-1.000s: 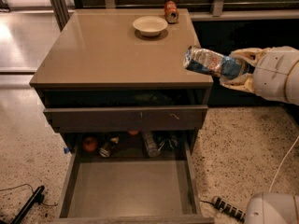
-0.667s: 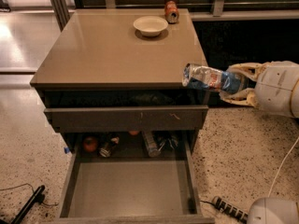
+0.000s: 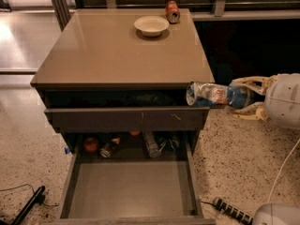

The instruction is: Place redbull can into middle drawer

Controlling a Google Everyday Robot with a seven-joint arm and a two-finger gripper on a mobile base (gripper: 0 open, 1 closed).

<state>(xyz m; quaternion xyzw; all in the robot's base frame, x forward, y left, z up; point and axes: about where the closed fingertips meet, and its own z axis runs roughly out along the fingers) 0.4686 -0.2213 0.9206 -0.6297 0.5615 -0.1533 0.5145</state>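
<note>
Camera view: end effector (image 3: 233,98), right of cabinet (image 3: 122,50), grasps shiny silver-blue redbull can (image 3: 213,95) horizontally.

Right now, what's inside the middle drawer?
Middle drawer: bottles and a red round item at the back, partly covered by the upper drawer. Gripper holds redbull can right of the cabinet.

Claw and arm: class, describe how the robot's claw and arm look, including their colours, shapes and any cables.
The claw, right of the cabinet, has two slim cream fingers with open, rib-like frames. Behind it sits a rounded white arm housing; a thin pale cable runs below it.
</note>
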